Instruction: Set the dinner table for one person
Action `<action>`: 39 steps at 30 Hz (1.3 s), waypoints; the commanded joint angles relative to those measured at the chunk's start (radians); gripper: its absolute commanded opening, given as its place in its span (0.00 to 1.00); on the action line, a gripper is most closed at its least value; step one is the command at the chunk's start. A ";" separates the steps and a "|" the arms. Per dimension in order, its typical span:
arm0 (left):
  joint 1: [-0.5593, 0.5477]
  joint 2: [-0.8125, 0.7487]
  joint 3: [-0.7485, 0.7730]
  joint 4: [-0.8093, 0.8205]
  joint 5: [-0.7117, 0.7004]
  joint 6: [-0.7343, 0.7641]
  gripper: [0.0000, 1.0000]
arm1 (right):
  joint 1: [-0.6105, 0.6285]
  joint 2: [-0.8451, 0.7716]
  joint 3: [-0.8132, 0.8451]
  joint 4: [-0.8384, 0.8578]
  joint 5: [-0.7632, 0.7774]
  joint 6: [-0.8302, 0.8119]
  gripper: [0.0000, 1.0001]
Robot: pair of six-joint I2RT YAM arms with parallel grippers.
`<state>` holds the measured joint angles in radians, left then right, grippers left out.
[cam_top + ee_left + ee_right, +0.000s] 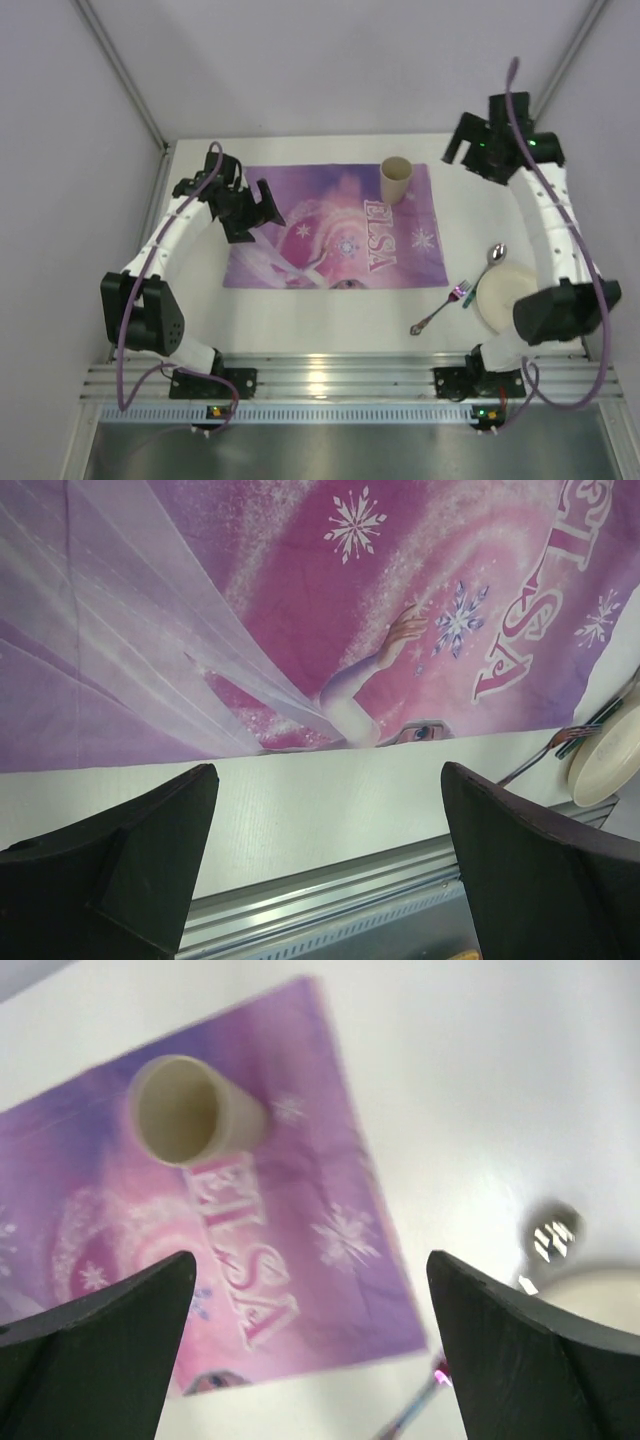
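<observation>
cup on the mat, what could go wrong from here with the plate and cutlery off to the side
1. The cup stands upright near the placemat's far right corner, close to the open right gripper; a careless sweep could tip it.
2. The plate lies partly beneath the right arm's elbow by the dinner table's near edge, with the fork and spoon close beside; grabbing it may scatter them.

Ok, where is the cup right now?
In the top view the cup stands upright near the far right corner of the purple placemat, just beyond the word ELSA.
</observation>
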<state>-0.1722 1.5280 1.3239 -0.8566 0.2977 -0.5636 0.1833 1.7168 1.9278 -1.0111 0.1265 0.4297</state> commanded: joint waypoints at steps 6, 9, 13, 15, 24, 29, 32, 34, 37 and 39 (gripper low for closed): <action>-0.039 -0.019 -0.041 0.056 0.009 0.031 0.99 | -0.367 -0.554 -0.658 -0.121 0.137 0.127 1.00; -0.056 -0.011 -0.071 0.086 0.021 0.025 0.99 | -0.445 -0.651 -0.836 -0.165 0.099 0.145 1.00; -0.073 0.001 -0.081 0.106 0.038 0.019 0.99 | -0.511 -0.721 -1.018 -0.178 0.120 0.201 1.00; -0.082 0.007 -0.074 0.106 0.049 0.025 0.99 | -0.537 -0.740 -1.053 -0.202 0.127 0.225 1.00; -0.151 0.035 -0.035 0.056 0.063 0.042 0.99 | -0.749 -0.685 -1.024 -0.235 0.065 0.345 0.98; -0.217 0.054 -0.035 0.074 0.081 0.033 0.99 | -0.827 -0.629 -0.949 -0.241 0.137 0.345 0.99; -0.228 0.047 -0.066 0.128 0.106 0.030 0.99 | -0.875 -0.609 -0.990 -0.189 0.111 0.340 0.98; -0.228 0.052 -0.072 0.139 0.107 0.048 0.99 | -0.900 -0.617 -1.038 -0.134 0.058 0.356 0.97; -0.227 0.060 -0.081 0.154 0.122 0.070 0.99 | -0.901 -0.684 -1.160 -0.081 0.009 0.394 0.93; -0.225 0.061 -0.086 0.169 0.135 0.074 0.99 | -0.901 -0.769 -1.249 -0.063 -0.011 0.415 0.92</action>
<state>-0.4011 1.5810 1.2465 -0.7513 0.3969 -0.5175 -0.7071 1.0393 0.7471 -1.1175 0.1661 0.7940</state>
